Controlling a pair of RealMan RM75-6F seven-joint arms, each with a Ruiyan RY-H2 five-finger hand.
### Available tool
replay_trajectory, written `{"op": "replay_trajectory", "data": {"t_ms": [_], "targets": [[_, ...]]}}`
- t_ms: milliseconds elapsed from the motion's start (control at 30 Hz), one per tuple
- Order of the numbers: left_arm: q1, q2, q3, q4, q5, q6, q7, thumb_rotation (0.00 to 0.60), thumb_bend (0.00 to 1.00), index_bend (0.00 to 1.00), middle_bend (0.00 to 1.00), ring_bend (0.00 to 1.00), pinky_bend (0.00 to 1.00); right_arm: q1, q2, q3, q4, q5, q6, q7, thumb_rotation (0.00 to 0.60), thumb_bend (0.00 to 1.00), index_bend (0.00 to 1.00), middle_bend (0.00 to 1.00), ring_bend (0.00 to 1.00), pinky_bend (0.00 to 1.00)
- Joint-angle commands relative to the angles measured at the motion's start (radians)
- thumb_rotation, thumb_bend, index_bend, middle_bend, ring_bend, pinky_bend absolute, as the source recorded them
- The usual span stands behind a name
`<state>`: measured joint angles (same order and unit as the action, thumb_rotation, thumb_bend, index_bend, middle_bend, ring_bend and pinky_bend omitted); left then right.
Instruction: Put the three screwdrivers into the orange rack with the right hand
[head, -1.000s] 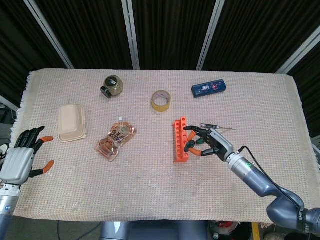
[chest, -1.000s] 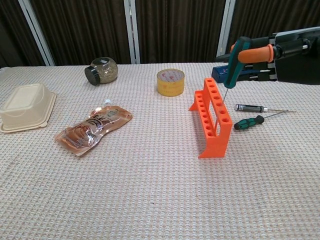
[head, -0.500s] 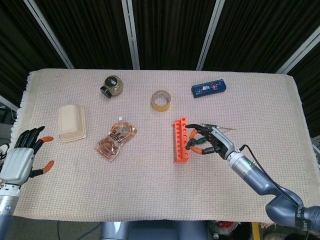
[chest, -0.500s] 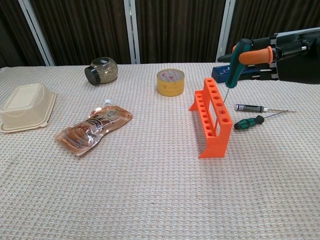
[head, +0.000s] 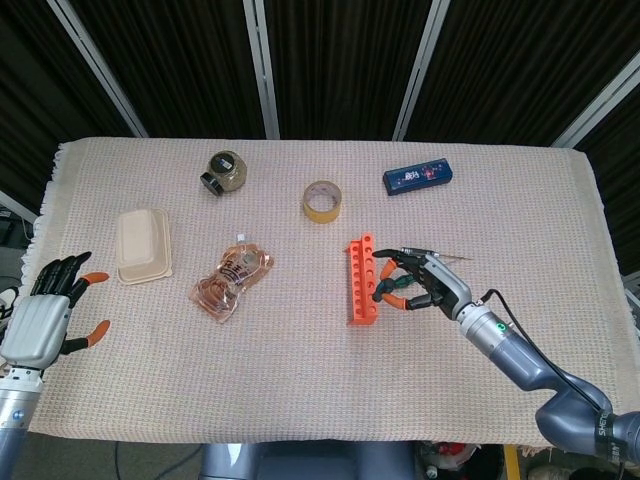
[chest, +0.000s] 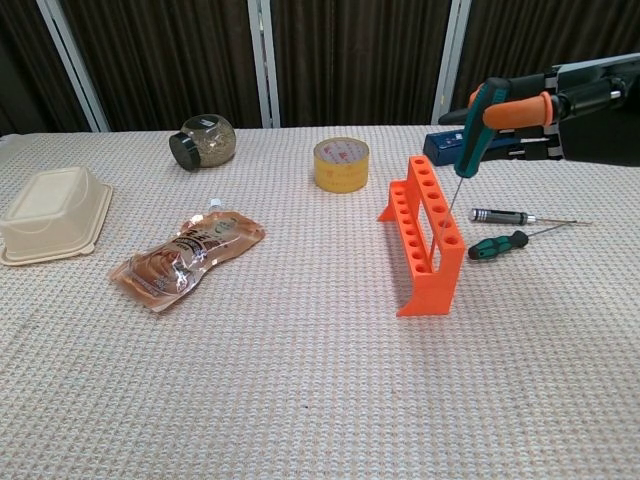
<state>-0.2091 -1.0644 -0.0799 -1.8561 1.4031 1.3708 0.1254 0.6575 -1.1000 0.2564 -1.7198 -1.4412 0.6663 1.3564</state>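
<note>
The orange rack (head: 361, 280) (chest: 428, 240) stands upright mid-table, its row of holes on top. My right hand (head: 422, 282) (chest: 570, 100) is just to the rack's right and grips a green-handled screwdriver (chest: 473, 130), tilted tip-down. Its thin shaft reaches the rack's top row near the near end; whether the tip is inside a hole I cannot tell. A slim black-and-silver screwdriver (chest: 506, 215) and a short green-and-black screwdriver (chest: 497, 245) lie on the cloth right of the rack. My left hand (head: 42, 318) hangs open at the table's left edge, holding nothing.
A yellow tape roll (head: 323, 200) (chest: 341, 164) and a blue box (head: 420, 177) lie behind the rack. Further left are a dark-lidded jar (head: 225, 172) (chest: 204, 140), a beige lidded container (head: 143, 245) (chest: 50, 214) and a clear snack pouch (head: 231, 279) (chest: 188, 257).
The right hand has shifted slightly right and tilted the screwdriver, so its tip has dropped toward the rack's near holes. The left hand has not moved.
</note>
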Motion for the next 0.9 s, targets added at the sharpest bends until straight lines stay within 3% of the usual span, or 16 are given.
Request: {"op": "replay_trajectory", "data": {"t_ms": [33,400,900], "targets": [[0.001,0.001,0.000,-0.001,0.001,0.002,0.001,0.600,0.27,0.25,0.03,0.01,0.00,0.002,0.008,-0.003,-0.002,-0.009,0.006,0.008,0.600,0.35,0.59,0.15,0.00,0.00],[0.005,0.002,0.003,-0.012,0.009,0.011,0.006,0.600,0.27,0.25,0.02,0.01,0.00,0.007,0.041,-0.025,-0.010,-0.038,0.018,0.032,0.600,0.35,0.59,0.15,0.00,0.00],[0.006,0.000,0.004,-0.009,0.005,0.011,0.009,0.600,0.27,0.25,0.02,0.01,0.00,0.035,0.014,-0.061,0.032,-0.060,0.015,0.070,0.600,0.35,0.59,0.15,0.00,0.00]]}}
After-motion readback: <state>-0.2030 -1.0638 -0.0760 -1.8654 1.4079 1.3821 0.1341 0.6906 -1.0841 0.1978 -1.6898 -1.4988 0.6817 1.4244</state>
